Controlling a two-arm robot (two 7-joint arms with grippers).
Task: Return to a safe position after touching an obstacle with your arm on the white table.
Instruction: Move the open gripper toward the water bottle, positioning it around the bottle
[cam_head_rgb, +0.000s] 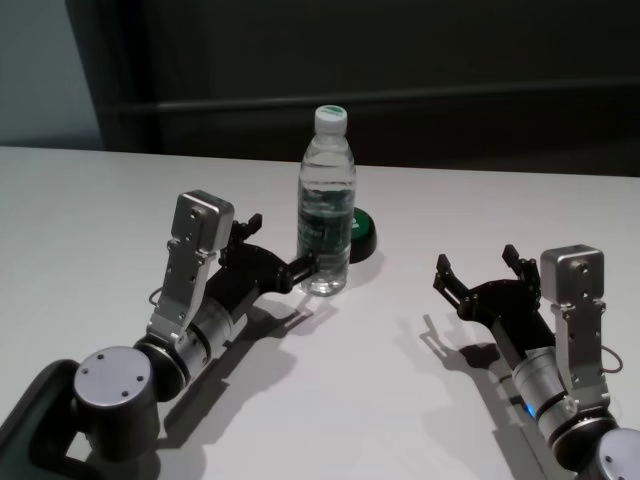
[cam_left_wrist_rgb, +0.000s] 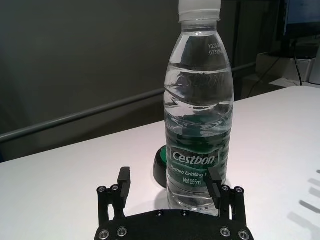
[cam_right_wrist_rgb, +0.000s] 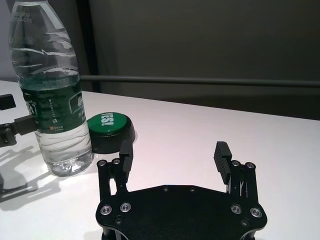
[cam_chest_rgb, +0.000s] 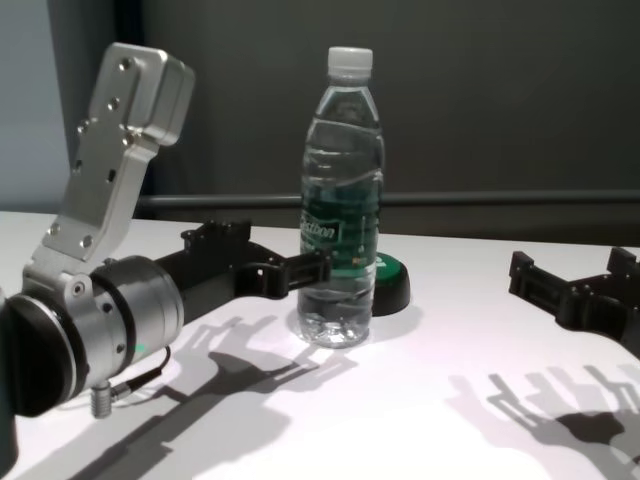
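The bottle (cam_head_rgb: 327, 205) stands upright near the middle of the white bench (cam_head_rgb: 400, 400), its cap on and water filling most of it. Right behind it, on the robot's right side, sits a low black puck (cam_head_rgb: 362, 234) with a green top, just beside the bottle's base. The left tool (cam_head_rgb: 277, 247) reaches in low from the left with its jaws spread apart and nothing between them; one finger (cam_left_wrist_rgb: 215, 185) lies against the bottle's lower side at the green label, while the other finger (cam_left_wrist_rgb: 124, 181) stands clear of it in open air. The bottle is beside the tool, not within the jaws. The right tool (cam_head_rgb: 478, 270) hovers low over the bench well apart from the bottle on the right side, jaws also wide open and empty, casting a shadow on the bench beneath it
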